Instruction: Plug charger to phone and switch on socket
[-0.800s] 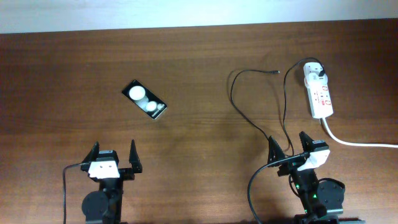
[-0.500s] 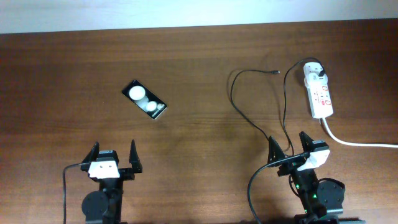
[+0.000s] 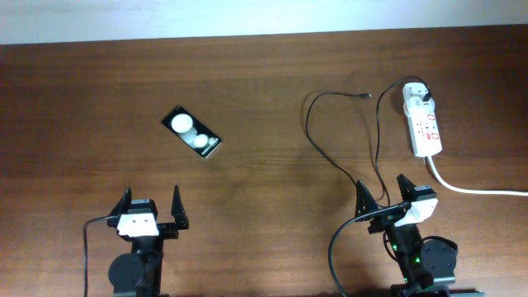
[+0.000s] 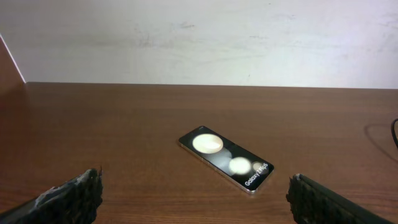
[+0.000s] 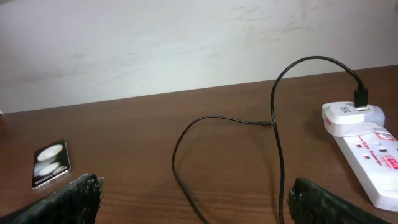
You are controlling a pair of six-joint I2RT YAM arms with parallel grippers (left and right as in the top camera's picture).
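Observation:
The black phone [image 3: 192,133] with two white round patches lies flat, left of centre; it also shows in the left wrist view [image 4: 226,159] and the right wrist view [image 5: 51,162]. The white socket strip [image 3: 423,122] lies at the far right, also in the right wrist view [image 5: 365,149]. The charger's white plug [image 3: 419,95] sits in the strip's far end. Its thin black cable [image 3: 318,136] loops over the table, its connector tip [image 3: 367,96] lying free, seen too in the right wrist view [image 5: 267,122]. My left gripper [image 3: 150,210] is open and empty, near the phone's front. My right gripper [image 3: 381,195] is open and straddles the cable loop.
The socket's thick white cord [image 3: 470,189] runs off the right edge. A pale wall [image 4: 199,37] borders the table's far edge. Bare brown wood [image 3: 264,173] lies between the phone and the cable.

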